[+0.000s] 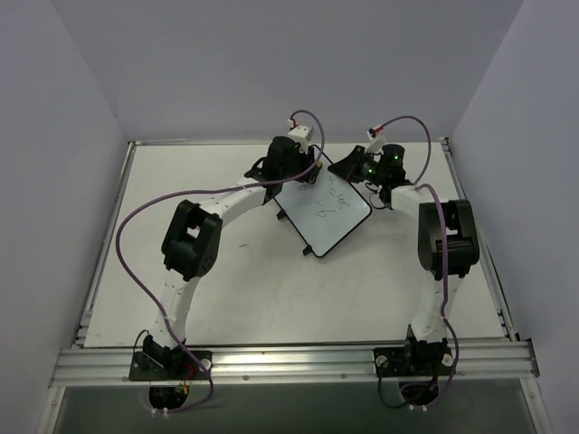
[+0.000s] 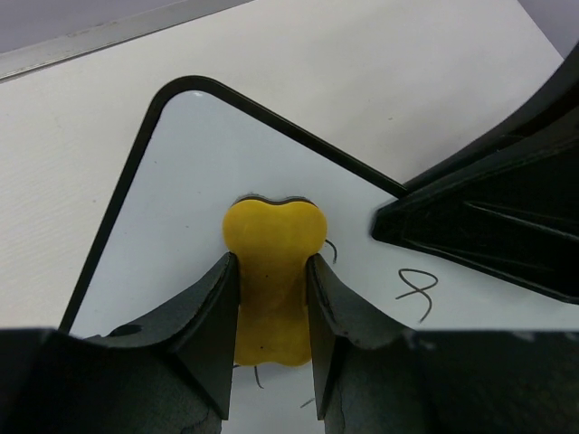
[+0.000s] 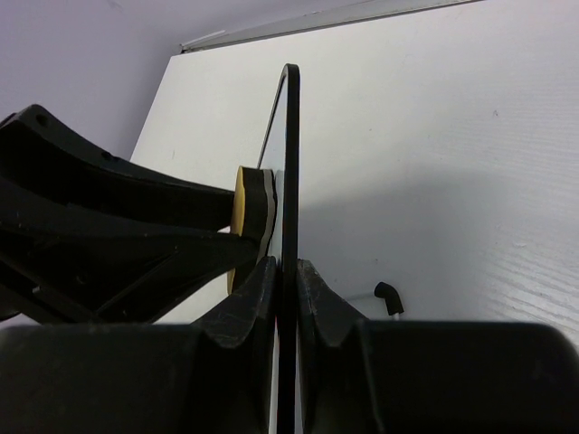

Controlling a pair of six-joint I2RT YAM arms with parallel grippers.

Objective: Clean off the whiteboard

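Left pincer (image 2: 270, 264) of mine is clenched on the yellow eraser (image 2: 271, 231), whose face is pressed to the whiteboard (image 2: 181, 190) near a rounded corner. Dark scribbles (image 2: 416, 291) just to its right are not yet wiped. That board is toward the far middle of the table (image 2: 407, 63), between both pincers. My right pincer (image 3: 288, 271) is clamped on the board's thin edge. I judge that hard rubbing could twist the board out of that narrow hold or tilt the eraser in my grip. If I wipe rightward, the two pincers could collide.
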